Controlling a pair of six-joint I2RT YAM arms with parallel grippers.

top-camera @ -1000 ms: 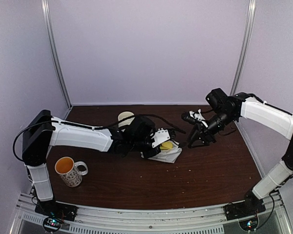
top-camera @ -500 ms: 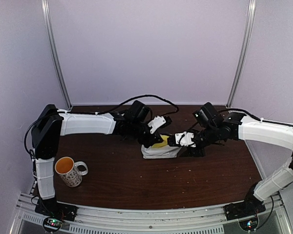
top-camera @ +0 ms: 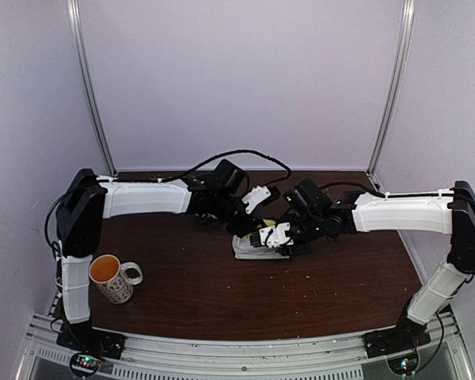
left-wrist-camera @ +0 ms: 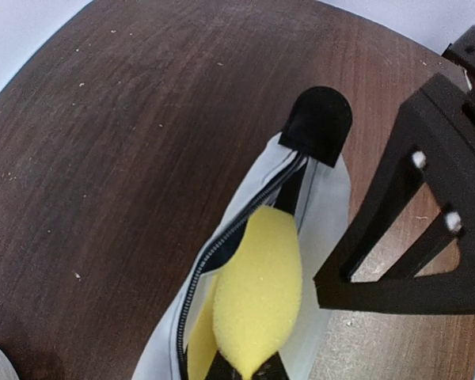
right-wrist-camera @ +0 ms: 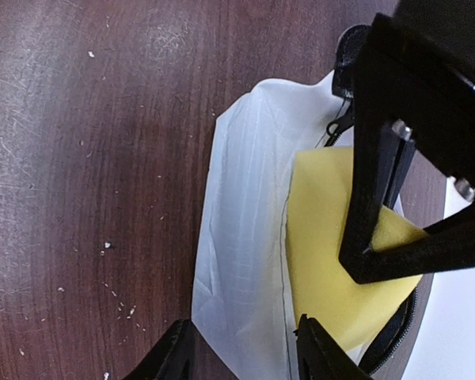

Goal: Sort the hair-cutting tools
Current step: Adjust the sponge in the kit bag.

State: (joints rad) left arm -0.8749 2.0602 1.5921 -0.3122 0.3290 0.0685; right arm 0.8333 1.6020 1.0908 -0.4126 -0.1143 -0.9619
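My left pincer (left-wrist-camera: pixel 249 370) was clamped on the soft yellow sponge block (left-wrist-camera: pixel 257 285), holding it in the open mouth of the white zip pouch (right-wrist-camera: pixel 237 206) at mid tabletop (right-wrist-camera: pixel 87 158). My right pincer (right-wrist-camera: pixel 245 352) stood open astride the pouch's edge, probably to steady it. I recognised no hair-cutting tools; perhaps they lay inside.

Count so far:
- arms: 2, left arm (top-camera: pixel 142 199) and right arm (top-camera: pixel 400 212)
- grippers: 2, left gripper (left-wrist-camera: pixel 241 374) and right gripper (right-wrist-camera: pixel 245 348)
- white pouch (right-wrist-camera: pixel 241 237): 1
- yellow sponge (left-wrist-camera: pixel 257 285): 1
- mug (top-camera: pixel 111 279): 1
- table (top-camera: pixel 301 293): 1
- black rounded bit (left-wrist-camera: pixel 317 123) at the pouch end: 1, can't tell what it is
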